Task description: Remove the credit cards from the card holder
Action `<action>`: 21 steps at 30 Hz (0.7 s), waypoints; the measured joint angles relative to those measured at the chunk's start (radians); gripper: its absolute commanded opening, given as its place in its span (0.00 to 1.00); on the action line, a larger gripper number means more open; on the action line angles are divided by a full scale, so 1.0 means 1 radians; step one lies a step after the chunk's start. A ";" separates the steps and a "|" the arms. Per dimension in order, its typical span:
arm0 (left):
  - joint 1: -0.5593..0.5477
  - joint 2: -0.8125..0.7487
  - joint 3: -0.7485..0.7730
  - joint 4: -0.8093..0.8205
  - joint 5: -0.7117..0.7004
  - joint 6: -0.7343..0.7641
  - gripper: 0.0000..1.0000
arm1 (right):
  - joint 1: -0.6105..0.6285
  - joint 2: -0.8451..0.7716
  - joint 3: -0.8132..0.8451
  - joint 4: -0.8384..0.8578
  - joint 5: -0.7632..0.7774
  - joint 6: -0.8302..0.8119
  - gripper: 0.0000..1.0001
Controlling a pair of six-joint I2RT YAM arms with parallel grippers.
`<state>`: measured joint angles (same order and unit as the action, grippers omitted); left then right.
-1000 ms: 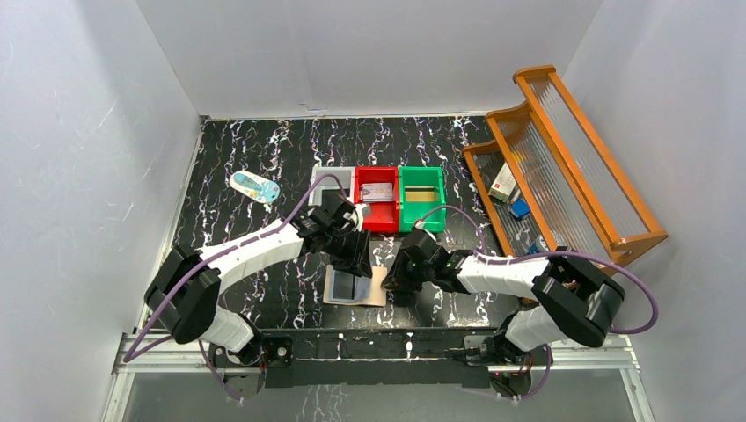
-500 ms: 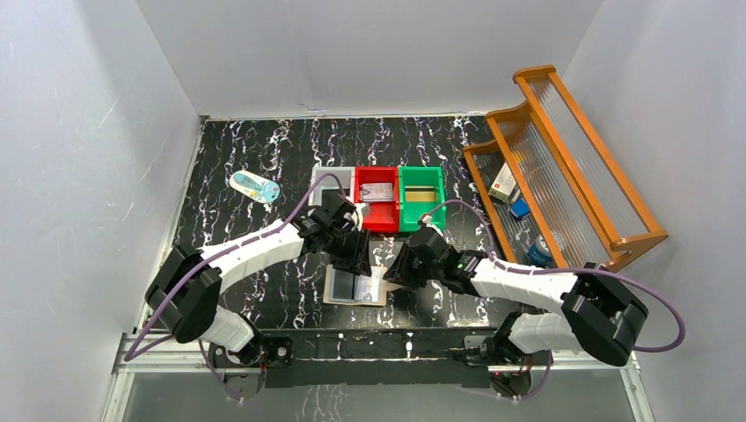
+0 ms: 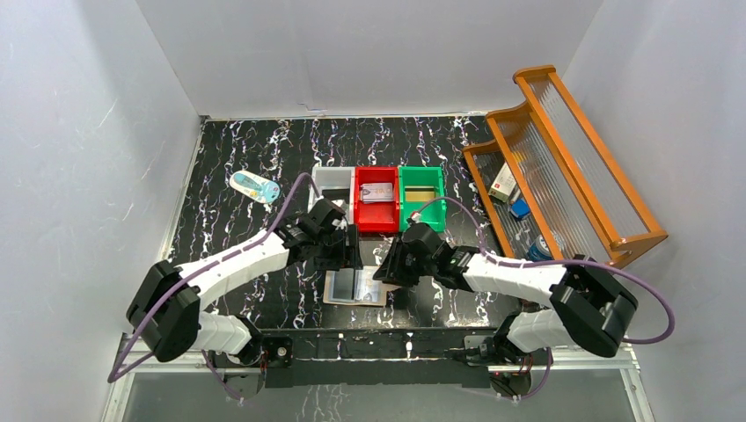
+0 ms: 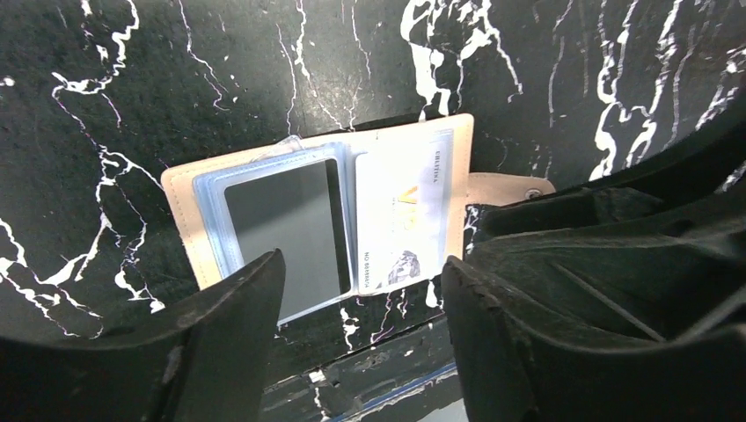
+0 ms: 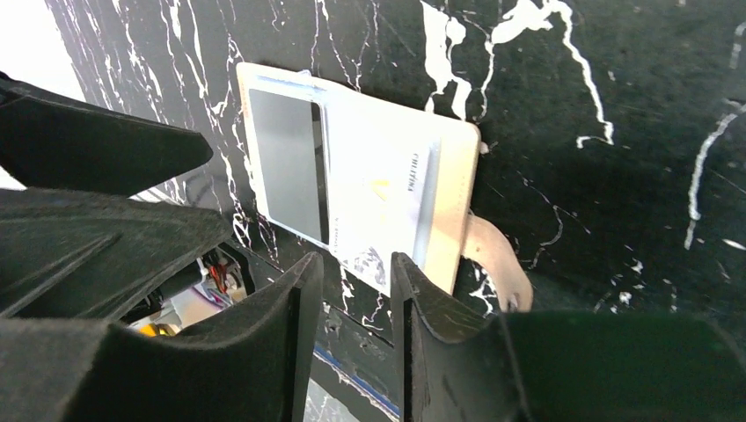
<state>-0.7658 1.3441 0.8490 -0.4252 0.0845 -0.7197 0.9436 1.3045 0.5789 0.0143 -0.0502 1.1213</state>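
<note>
Beige bifold leather-like card holder (image 4: pixel 349 220) lies open on black marbled counter (image 4: pixel 132 70), flat plastic cards (image 4: pixel 281 229) exposed for extraction; left claw (image 4: pixel 359 268), right claw (image 5: pixel 356 264) released.

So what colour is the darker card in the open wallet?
The card is dark grey, inside the beige wallet; clearest in the left wrist view.

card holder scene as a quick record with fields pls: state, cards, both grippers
card holder: open, lying flat on the table
grey card: in one inner pocket
pale card: in the other inner pocket
left gripper: open wide, above the holder, holding nothing
right gripper: open by a narrow gap, above the holder, holding nothing
extraction: not yet begun on these two cards
</note>
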 measured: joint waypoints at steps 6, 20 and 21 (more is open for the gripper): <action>0.067 -0.088 -0.045 0.029 -0.004 -0.037 0.75 | 0.000 0.057 0.043 0.004 -0.032 -0.014 0.47; 0.190 -0.160 -0.111 0.134 0.202 -0.068 0.75 | 0.000 0.229 0.121 -0.037 -0.053 0.003 0.42; 0.190 -0.154 -0.111 0.146 0.226 -0.066 0.75 | 0.000 0.229 0.121 -0.036 -0.053 0.008 0.42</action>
<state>-0.5758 1.1896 0.7376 -0.2794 0.3107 -0.7856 0.9432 1.5333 0.7002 -0.0216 -0.1036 1.1297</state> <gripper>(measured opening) 0.761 0.422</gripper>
